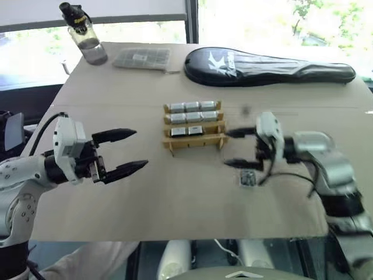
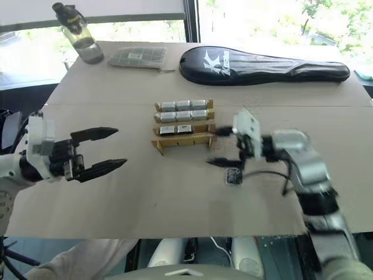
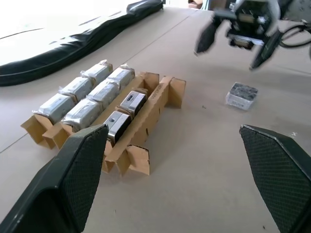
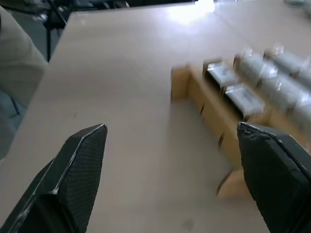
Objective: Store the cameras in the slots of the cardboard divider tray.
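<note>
The cardboard divider tray (image 1: 194, 129) sits near the middle of the tabletop (image 1: 175, 198), its rows of three slots running side to side, parallel to the near and far edges. The cameras in the tray (image 1: 191, 107) fill the two far rows, three to a row, each a silver-grey block lying with its long axis along the row. The next row toward the near edge holds two more, and in the left wrist view these show silver faces turned upward. The slot at the right end of that row looks vacant (hard to be sure from above).

One loose camera (image 1: 247, 178) lies flat on the tabletop to the right of the tray and nearer the near edge, apart from the cardboard, with a dark speckled face turned up.

The right hand (image 1: 238, 148) hangs just right of the tray's right end, pointing left toward it, above the loose camera and not touching it. Its fingers (image 1: 236, 133) are spread wide with nothing between them. The left hand (image 1: 129, 150) hovers over the left part of the tabletop, well apart from the tray, pointing right toward it, its two black fingers likewise spread wide and holding nothing.

Along the far edge lie a black racket case (image 1: 268, 66) with its long axis side to side, a flat grey gridded packet (image 1: 141, 58), and a clear bottle (image 1: 84, 34) with a black cap near the far left corner.
</note>
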Motion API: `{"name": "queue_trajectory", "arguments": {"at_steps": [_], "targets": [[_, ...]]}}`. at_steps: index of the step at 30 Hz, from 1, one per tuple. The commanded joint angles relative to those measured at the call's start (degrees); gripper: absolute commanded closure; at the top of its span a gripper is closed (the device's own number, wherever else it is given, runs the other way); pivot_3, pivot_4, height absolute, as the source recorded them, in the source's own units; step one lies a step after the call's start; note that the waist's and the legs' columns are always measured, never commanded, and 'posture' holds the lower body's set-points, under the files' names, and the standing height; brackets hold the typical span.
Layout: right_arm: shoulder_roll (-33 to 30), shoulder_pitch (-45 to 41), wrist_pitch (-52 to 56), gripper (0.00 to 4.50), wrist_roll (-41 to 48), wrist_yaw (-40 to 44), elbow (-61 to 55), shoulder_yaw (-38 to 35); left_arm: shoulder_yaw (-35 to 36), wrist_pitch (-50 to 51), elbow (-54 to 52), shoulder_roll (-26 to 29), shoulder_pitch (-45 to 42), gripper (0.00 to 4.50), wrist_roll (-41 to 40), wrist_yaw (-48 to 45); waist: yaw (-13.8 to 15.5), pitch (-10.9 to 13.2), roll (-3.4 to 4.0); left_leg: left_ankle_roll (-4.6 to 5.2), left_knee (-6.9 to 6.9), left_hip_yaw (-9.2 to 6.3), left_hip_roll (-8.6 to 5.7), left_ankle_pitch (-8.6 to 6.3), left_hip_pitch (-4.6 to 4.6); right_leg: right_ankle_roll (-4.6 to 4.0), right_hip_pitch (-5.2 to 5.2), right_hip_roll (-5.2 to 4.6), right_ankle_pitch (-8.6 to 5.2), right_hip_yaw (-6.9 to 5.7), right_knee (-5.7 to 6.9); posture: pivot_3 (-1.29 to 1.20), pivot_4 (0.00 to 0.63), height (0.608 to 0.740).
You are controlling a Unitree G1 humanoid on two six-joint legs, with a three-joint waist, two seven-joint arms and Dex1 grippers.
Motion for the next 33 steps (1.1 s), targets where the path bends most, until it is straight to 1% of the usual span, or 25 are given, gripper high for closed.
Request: {"name": "queue_trajectory", "arguments": {"at_steps": [1,7,10,13,19,24,25,26,27,28,29,30,33], "targets": [[-4.6,4.1,-1.3,0.26,-1.5,-2.1,-4.6,-0.6,-2.4,-0.5,2.6,1.6,-3.7,0.00,0.0,-3.0,-0.2,0.0,0.00,0.01,0.13,0.06,0.01,0.00,0.03,0.00,0.00,0.09,0.00,-0.02,0.08,0.00,0.150,0.740],[-8.8,5.6,-5.4,0.26,-6.3,-3.3,1.0,4.2,-4.6,-0.8,5.4,2.6,-7.5,0.00,0.8,-5.6,0.0,0.0,-0.09,0.28,0.24,0.27,0.10,-0.10,0.52,-0.08,0.24,0.59,-0.08,0.12,0.29,0.00,0.150,0.740],[-8.2,4.6,-7.1,0.26,-7.5,-4.6,3.6,5.8,-4.5,-0.5,5.7,3.0,-8.0,0.00,0.8,-6.3,0.1,0.0,-0.09,0.06,0.23,0.27,0.11,0.02,0.51,0.01,0.21,0.65,-0.03,0.17,0.37,0.00,0.150,0.740],[-8.1,4.6,-9.0,0.26,-8.7,-5.5,5.4,7.1,-4.1,0.1,5.2,3.7,-7.4,0.00,0.2,-7.3,0.1,0.0,-0.09,0.05,0.24,0.32,0.11,0.03,0.48,0.02,0.19,0.64,-0.02,0.22,0.36,0.00,0.150,0.740],[-8.2,5.8,-11.0,0.26,-8.8,-6.7,5.5,7.1,-4.1,2.1,3.2,6.9,-3.5,0.00,-2.1,-14.5,0.1,0.0,-0.12,0.05,0.24,0.34,0.11,0.02,0.35,0.05,0.12,0.63,-0.03,0.21,0.23,0.00,0.150,0.740],[-8.7,6.4,-10.8,0.26,-7.9,-6.8,5.1,6.7,-4.8,1.7,2.8,7.6,-3.5,0.00,-2.7,-18.0,0.3,0.0,-0.12,0.05,0.25,0.29,0.12,0.02,0.35,0.04,0.13,0.63,-0.04,0.15,0.25,0.00,0.150,0.740],[-8.6,6.4,-10.7,0.97,-7.8,-7.0,4.9,6.7,-5.0,1.6,2.8,7.7,-3.6,0.00,-2.8,-18.8,0.3,0.0,-0.12,0.04,0.25,0.30,0.12,0.02,0.36,0.04,0.14,0.64,-0.04,0.17,0.25,0.00,0.150,0.740],[-8.6,6.4,-10.6,1.14,-7.6,-7.1,4.7,6.7,-4.9,1.9,2.6,7.8,-3.5,0.00,-3.5,-19.9,0.3,0.0,-0.12,0.04,0.26,0.30,0.12,0.02,0.36,0.04,0.14,0.64,-0.04,0.17,0.25,0.00,0.150,0.740],[-8.6,6.5,-10.5,1.49,-7.6,-7.2,4.5,6.7,-4.6,2.5,2.3,8.0,-3.4,0.00,-4.3,-20.8,0.3,0.0,-0.13,0.04,0.26,0.30,0.12,0.02,0.36,0.04,0.14,0.64,-0.04,0.17,0.25,0.00,0.150,0.740],[-8.6,6.5,-10.4,2.00,-7.5,-7.3,4.4,6.7,-4.7,2.1,2.2,8.2,-3.3,0.00,-4.4,-21.8,0.3,0.0,-0.13,0.05,0.27,0.31,0.11,0.02,0.36,0.05,0.14,0.64,-0.04,0.18,0.25,0.00,0.150,0.740],[-8.6,6.5,-10.4,2.41,-7.4,-7.4,4.3,6.7,-4.8,1.7,2.1,8.4,-3.3,0.00,-4.5,-22.4,0.3,0.0,-0.13,0.05,0.27,0.32,0.12,0.02,0.36,0.05,0.14,0.64,-0.04,0.18,0.25,0.00,0.150,0.740],[-8.7,6.6,-10.4,2.54,-7.3,-7.4,4.2,6.6,-5.0,1.3,2.4,8.4,-3.6,0.00,-4.1,-22.7,0.3,0.0,-0.13,0.05,0.28,0.32,0.12,0.02,0.36,0.05,0.14,0.64,-0.04,0.18,0.25,0.00,0.150,0.740],[-8.5,6.4,-9.5,2.54,-5.7,-7.6,2.9,5.8,-5.5,1.1,2.9,7.7,-4.7,0.00,-3.5,-22.6,0.3,0.0,-0.13,0.05,0.28,0.31,0.12,0.02,0.36,0.05,0.14,0.65,-0.04,0.17,0.26,0.00,0.150,0.740]]}}
